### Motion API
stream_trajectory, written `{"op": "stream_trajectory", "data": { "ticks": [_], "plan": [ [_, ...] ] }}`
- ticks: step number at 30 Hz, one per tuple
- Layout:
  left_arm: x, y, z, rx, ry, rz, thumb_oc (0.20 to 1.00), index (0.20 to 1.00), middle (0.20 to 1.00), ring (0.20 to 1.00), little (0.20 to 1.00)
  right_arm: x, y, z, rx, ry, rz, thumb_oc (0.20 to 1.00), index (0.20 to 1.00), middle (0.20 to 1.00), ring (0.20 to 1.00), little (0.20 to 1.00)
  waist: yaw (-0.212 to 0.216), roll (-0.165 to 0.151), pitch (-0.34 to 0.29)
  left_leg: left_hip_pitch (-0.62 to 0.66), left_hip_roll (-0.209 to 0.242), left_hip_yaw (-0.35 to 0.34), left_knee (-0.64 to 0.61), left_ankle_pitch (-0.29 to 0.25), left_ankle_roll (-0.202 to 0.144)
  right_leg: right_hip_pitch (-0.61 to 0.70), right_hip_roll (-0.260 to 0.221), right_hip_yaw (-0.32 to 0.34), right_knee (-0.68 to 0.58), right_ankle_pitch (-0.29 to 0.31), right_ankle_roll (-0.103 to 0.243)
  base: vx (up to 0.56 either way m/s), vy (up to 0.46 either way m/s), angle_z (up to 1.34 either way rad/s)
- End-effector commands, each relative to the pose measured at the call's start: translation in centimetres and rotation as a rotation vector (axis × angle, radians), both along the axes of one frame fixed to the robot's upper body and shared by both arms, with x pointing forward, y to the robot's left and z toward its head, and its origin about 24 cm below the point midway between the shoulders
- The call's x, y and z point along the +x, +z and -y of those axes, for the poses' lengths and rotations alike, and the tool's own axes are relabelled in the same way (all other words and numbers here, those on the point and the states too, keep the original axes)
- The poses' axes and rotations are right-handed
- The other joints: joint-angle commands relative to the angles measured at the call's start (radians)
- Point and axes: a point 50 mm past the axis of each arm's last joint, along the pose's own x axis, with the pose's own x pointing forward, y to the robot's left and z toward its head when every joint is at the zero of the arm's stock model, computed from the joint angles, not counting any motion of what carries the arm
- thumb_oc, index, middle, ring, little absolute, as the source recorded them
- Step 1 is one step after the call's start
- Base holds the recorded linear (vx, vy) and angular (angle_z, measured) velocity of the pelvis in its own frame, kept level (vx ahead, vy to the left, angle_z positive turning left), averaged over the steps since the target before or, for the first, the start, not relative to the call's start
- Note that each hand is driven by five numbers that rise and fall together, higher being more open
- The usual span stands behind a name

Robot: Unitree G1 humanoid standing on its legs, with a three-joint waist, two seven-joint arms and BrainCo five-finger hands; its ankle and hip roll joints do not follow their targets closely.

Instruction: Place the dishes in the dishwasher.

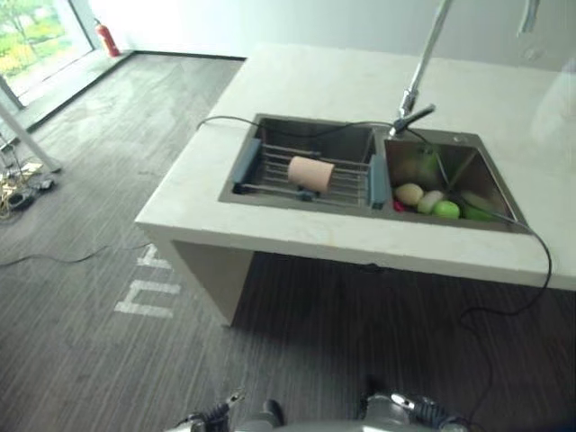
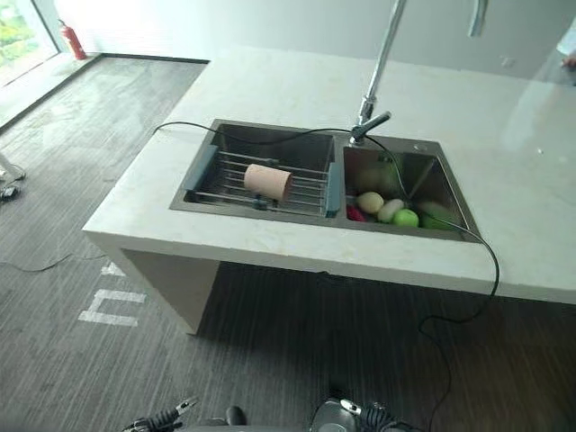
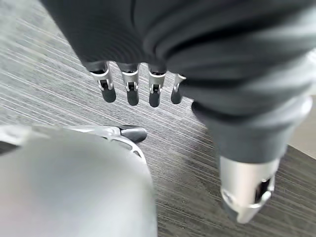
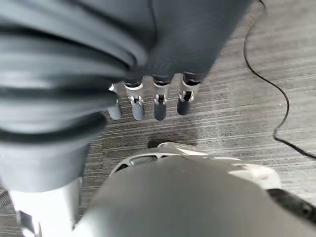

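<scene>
A peach-coloured cup (image 1: 310, 173) lies on its side on a wire rack (image 1: 268, 160) that spans the left basin of a steel double sink (image 1: 236, 184). The sink is set in a pale stone counter (image 1: 315, 81) ahead of me. My left hand (image 3: 131, 91) hangs over the striped grey floor with its fingers straight and nothing in it. My right hand (image 4: 158, 103) hangs the same way, fingers straight and empty. Both hands are low and well short of the counter.
The right basin holds several fruits and vegetables (image 1: 430, 200). A tall faucet (image 1: 418, 76) rises behind the sink, and a thin black cable (image 1: 540, 261) crosses it and drops off the counter's front. A red fire extinguisher (image 1: 107, 38) stands far left by the window.
</scene>
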Motion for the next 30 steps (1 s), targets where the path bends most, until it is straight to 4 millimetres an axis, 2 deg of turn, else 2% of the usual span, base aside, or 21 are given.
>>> {"op": "stream_trajectory", "data": {
  "ticks": [1, 5, 6, 7, 8, 9, 11, 12, 13, 14, 16, 17, 19, 20, 25, 30],
  "plan": [
    [2.0, 0.1, 1.4, -0.04, 0.006, 0.06, 1.0, 1.0, 1.0, 1.0, 1.0, 1.1, 0.4, 0.4, -0.01, 0.032, 0.028, 1.0, 1.0, 1.0, 1.0, 1.0, -0.002, 0.032, 0.034, -0.011, 0.002, -0.001, 0.17, -0.115, 0.007, 0.065, 0.065, -0.011, -0.009, 0.017, -0.05, 0.15, -0.217, 0.1],
    [1.6, -0.1, 2.1, -0.021, 0.044, 0.065, 1.0, 1.0, 1.0, 1.0, 1.0, 1.5, 0.5, 0.3, -0.008, 0.069, 0.02, 1.0, 1.0, 1.0, 1.0, 1.0, -0.002, 0.021, 0.023, -0.011, 0.035, 0.012, 0.257, -0.139, -0.021, 0.117, 0.084, -0.038, -0.048, -0.004, -0.086, 0.15, -0.19, 0.0],
    [1.5, -0.2, 2.2, -0.021, 0.051, 0.068, 1.0, 1.0, 1.0, 1.0, 1.0, 1.6, 0.5, 0.3, -0.009, 0.078, 0.02, 1.0, 1.0, 1.0, 1.0, 1.0, 0.0, 0.019, 0.022, -0.021, 0.042, 0.009, 0.289, -0.13, -0.027, 0.125, 0.088, -0.039, -0.055, -0.006, -0.092, 0.17, -0.231, 0.0],
    [1.2, -0.2, 2.4, -0.021, 0.073, 0.081, 1.0, 1.0, 1.0, 1.0, 1.0, 1.9, 0.6, 0.3, -0.017, 0.107, 0.019, 1.0, 1.0, 1.0, 1.0, 1.0, 0.01, 0.012, 0.022, -0.076, 0.062, -0.016, 0.411, -0.081, -0.045, 0.15, 0.102, -0.035, -0.075, -0.016, -0.115, 0.13, -0.194, -0.01],
    [1.2, -0.2, 2.4, -0.022, 0.078, 0.085, 1.0, 1.0, 1.0, 1.0, 1.0, 1.9, 0.6, 0.3, -0.023, 0.115, 0.018, 1.0, 1.0, 1.0, 1.0, 1.0, 0.015, 0.014, 0.027, -0.097, 0.072, -0.025, 0.454, -0.062, -0.053, 0.162, 0.109, -0.032, -0.082, -0.021, -0.123, 0.18, -0.229, -0.06],
    [1.4, -0.2, 2.4, -0.023, 0.081, 0.095, 1.0, 1.0, 1.0, 1.0, 1.0, 1.9, 0.7, 0.6, -0.037, 0.115, 0.011, 1.0, 1.0, 1.0, 1.0, 1.0, 0.027, 0.011, 0.029, -0.157, 0.085, -0.047, 0.517, -0.017, -0.064, 0.189, 0.118, -0.03, -0.102, -0.029, -0.139, 0.1, -0.11, -0.12],
    [1.5, -0.2, 2.4, -0.025, 0.075, 0.098, 1.0, 1.0, 1.0, 1.0, 1.0, 1.8, 0.7, 0.8, -0.042, 0.107, 0.008, 1.0, 1.0, 1.0, 1.0, 1.0, 0.032, 0.013, 0.03, -0.179, 0.084, -0.053, 0.516, -0.016, -0.064, 0.201, 0.122, -0.028, -0.11, -0.032, -0.14, 0.11, -0.023, -0.15],
    [1.6, -0.2, 2.6, -0.027, 0.055, 0.098, 1.0, 1.0, 1.0, 1.0, 1.0, 1.7, 0.7, 1.3, -0.049, 0.089, 0.002, 1.0, 1.0, 1.0, 1.0, 1.0, 0.041, 0.02, 0.028, -0.187, 0.08, -0.049, 0.435, -0.025, -0.062, 0.224, 0.127, -0.03, -0.13, -0.037, -0.131, 0.15, 0.047, -0.14],
    [1.6, -0.2, 2.6, -0.026, 0.052, 0.097, 1.0, 1.0, 1.0, 1.0, 1.0, 1.7, 0.7, 1.4, -0.051, 0.087, 0.001, 1.0, 1.0, 1.0, 1.0, 1.0, 0.041, 0.022, 0.026, -0.183, 0.079, -0.046, 0.412, -0.028, -0.062, 0.227, 0.128, -0.031, -0.134, -0.037, -0.129, 0.23, 0.149, -0.14],
    [1.5, -0.2, 2.7, -0.028, 0.052, 0.091, 1.0, 1.0, 1.0, 1.0, 1.0, 1.6, 0.8, 1.7, -0.056, 0.078, 0.003, 1.0, 1.0, 1.0, 1.0, 1.0, 0.046, 0.039, 0.023, -0.176, 0.093, -0.047, 0.256, 0.013, -0.083, 0.242, 0.139, -0.028, -0.147, -0.041, -0.117, 0.14, 0.128, -0.01],
    [1.4, -0.2, 2.7, -0.03, 0.049, 0.087, 1.0, 1.0, 1.0, 1.0, 1.0, 1.5, 0.7, 1.7, -0.057, 0.071, 0.005, 1.0, 1.0, 1.0, 1.0, 1.0, 0.049, 0.048, 0.024, -0.177, 0.099, -0.053, 0.197, 0.039, -0.096, 0.25, 0.142, -0.023, -0.152, -0.043, -0.112, 0.13, 0.148, 0.01],
    [1.4, -0.3, 2.8, -0.028, 0.034, 0.085, 1.0, 1.0, 1.0, 1.0, 1.0, 1.3, 0.7, 1.7, -0.051, 0.056, 0.009, 1.0, 1.0, 1.0, 1.0, 1.0, 0.047, 0.059, 0.023, -0.169, 0.124, -0.038, 0.124, 0.084, -0.112, 0.264, 0.14, -0.033, -0.154, -0.051, -0.107, 0.13, 0.192, -0.05],
    [1.7, -0.2, 2.7, -0.017, 0.033, 0.099, 1.0, 1.0, 1.0, 1.0, 1.0, 1.0, 0.6, 1.8, -0.046, 0.049, 0.01, 1.0, 1.0, 1.0, 1.0, 1.0, 0.039, 0.065, 0.015, -0.147, 0.14, -0.008, 0.078, 0.103, -0.122, 0.27, 0.134, -0.053, -0.152, -0.055, -0.103, 0.11, 0.237, -0.06],
    [2.5, 0.0, 2.5, -0.009, 0.068, 0.137, 1.0, 1.0, 1.0, 1.0, 1.0, 0.6, 0.5, 1.5, -0.047, 0.072, 0.006, 1.0, 1.0, 1.0, 1.0, 1.0, 0.033, 0.072, 0.004, -0.11, 0.127, -0.002, 0.04, 0.097, -0.115, 0.272, 0.119, -0.069, -0.147, -0.058, -0.097, 0.09, 0.256, -0.02],
    [3.0, 0.4, 1.4, -0.003, 0.207, 0.198, 1.0, 1.0, 1.0, 1.0, 1.0, -0.4, 0.1, 1.0, -0.035, 0.042, -0.014, 1.0, 1.0, 1.0, 1.0, 1.0, 0.048, 0.08, -0.011, -0.067, 0.077, -0.04, 0.013, 0.067, -0.092, 0.275, 0.103, -0.067, -0.14, -0.056, -0.088, 0.07, 0.146, 0.05],
    [2.5, 0.6, -0.2, 0.026, 0.32, 0.211, 1.0, 1.0, 1.0, 1.0, 1.0, -0.3, 0.1, 1.0, -0.027, 0.013, 0.005, 1.0, 1.0, 1.0, 1.0, 1.0, 0.059, 0.08, -0.019, -0.051, 0.047, -0.062, 0.007, 0.043, -0.066, 0.27, 0.096, -0.048, -0.134, -0.054, -0.079, 0.05, 0.075, 0.05]
  ]
}}
